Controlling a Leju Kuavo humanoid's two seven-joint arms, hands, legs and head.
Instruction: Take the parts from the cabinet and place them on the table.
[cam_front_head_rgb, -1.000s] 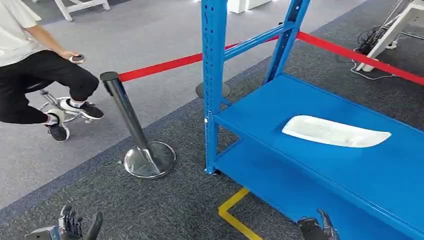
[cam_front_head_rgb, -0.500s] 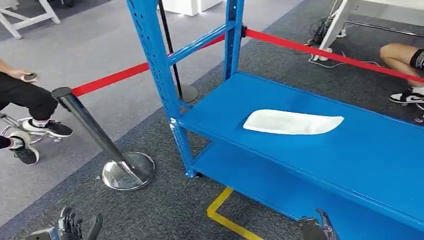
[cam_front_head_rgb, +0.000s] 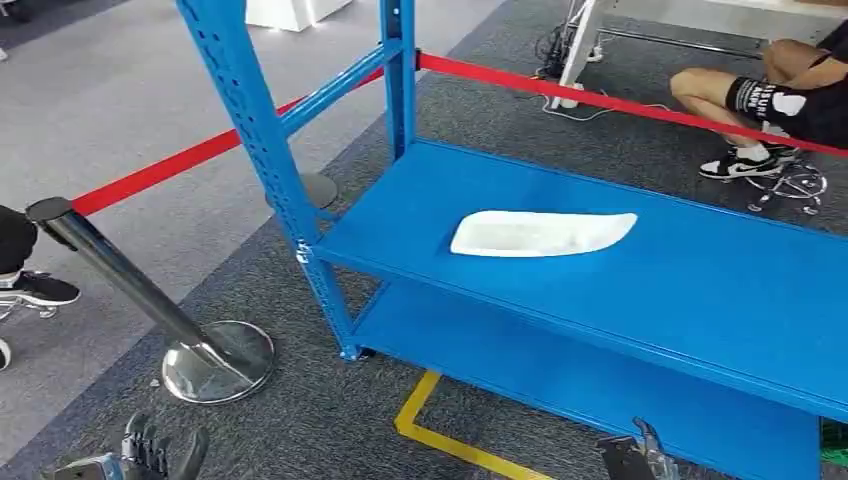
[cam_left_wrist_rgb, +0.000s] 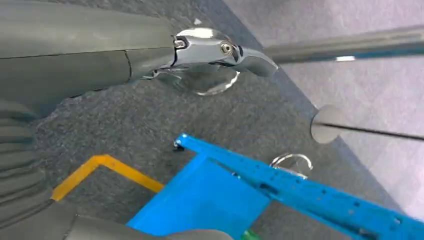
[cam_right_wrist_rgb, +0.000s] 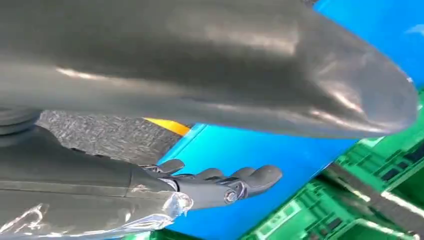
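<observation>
A blue metal shelving rack stands on dark grey carpet, its perforated uprights rising past the top of the head view. A red barrier belt runs behind the rack, tied to a tilted chrome stanchion with a round base at the left. A seated person's legs show at the upper right. On the upper shelf lies the white moulded part, flat and alone, near the shelf's left end. A yellow floor marking bends below the lower shelf. The left hand hangs low with fingers apart, holding nothing. The right hand, beside the lower shelf, is likewise empty, fingers extended.
</observation>
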